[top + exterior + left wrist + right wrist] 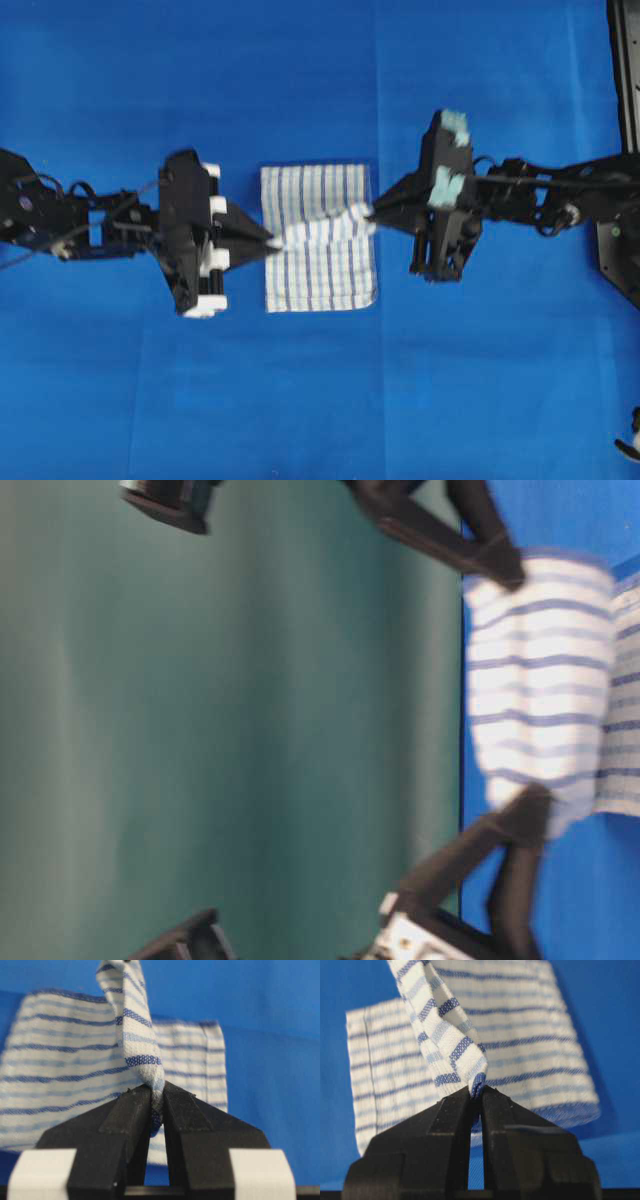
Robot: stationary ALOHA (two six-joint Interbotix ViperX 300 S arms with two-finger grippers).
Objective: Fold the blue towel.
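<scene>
Blue sheet (pixel 320 400) — blue-striped white towel (pixel 318 270) atop, teal backdrop (pixel 230 720)

The left gripper (pixel 272 240) reaches in from the left, its jaws pinched on a corner of the towel (pixel 320 265). The right gripper (pixel 372 212) reaches in opposite, likewise clamped on the cloth.

Robot lab bench: plain blue sheet (pixel 320 400) over work surface, blank teal backdrop (pixel 230 730) behind.
</scene>
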